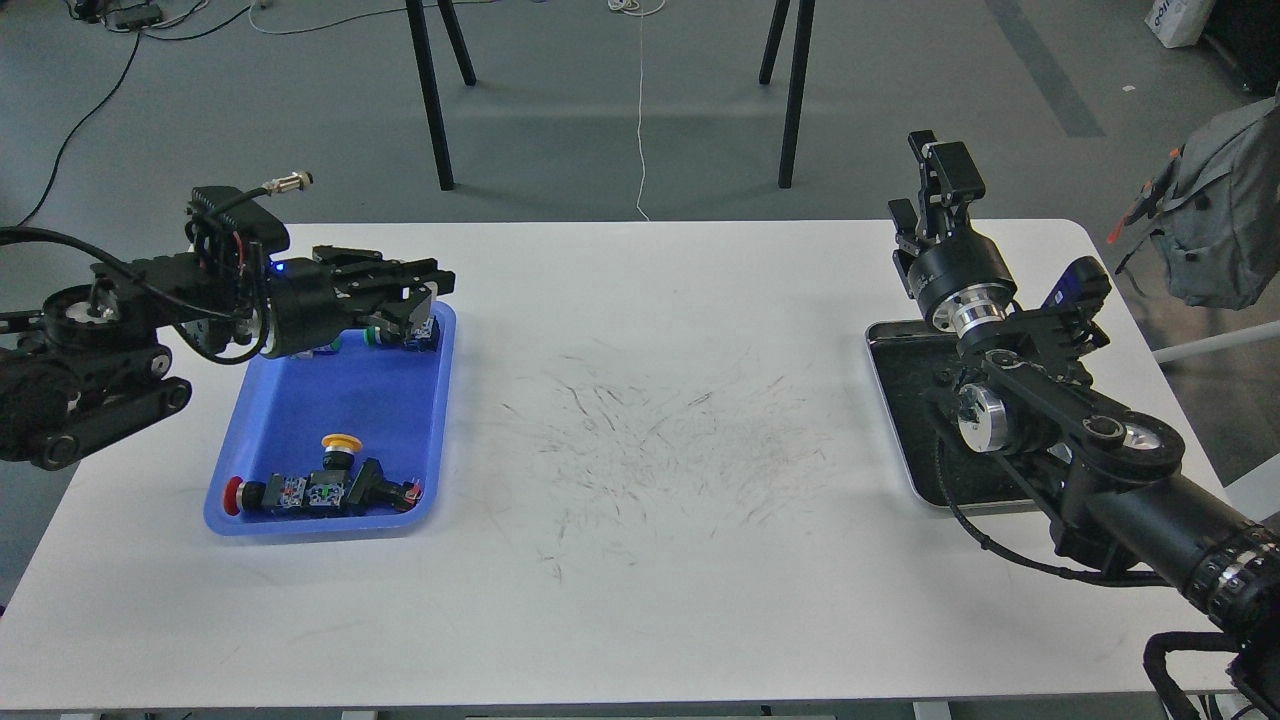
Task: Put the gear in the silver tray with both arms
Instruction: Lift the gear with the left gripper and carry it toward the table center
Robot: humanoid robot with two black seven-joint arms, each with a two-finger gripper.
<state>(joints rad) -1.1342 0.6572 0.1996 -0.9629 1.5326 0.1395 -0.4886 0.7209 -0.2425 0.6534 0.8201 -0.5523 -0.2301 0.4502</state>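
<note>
- My left pincer (425, 285) reaches over the far end of the blue tray (395, 400), fingers set narrow and well above the parts (415, 328) there. Whether the fingers hold one I cannot tell.
- Judgement: the step in hand is the move away from the blue tray, toward the table's middle. Best to stay up clear of the rim.
- Below my left pincer, green-capped pieces (372, 335) crowd the same end.
- Near end of the blue tray holds more parts: a yellow cap (341, 442), a red cap (232, 495), dark blocks between.
- My right pincer (935, 185) stands raised at the far end of the silver tray (905, 420), carrying nothing I can see; the finger gap is too dark to read.
- The silver tray lies on the tabletop (640, 560) at its right side, well apart from the blue tray, partly under my right arm.
- Writing: small coloured stickers on the blocks, too small to read. No brand legible.
</note>
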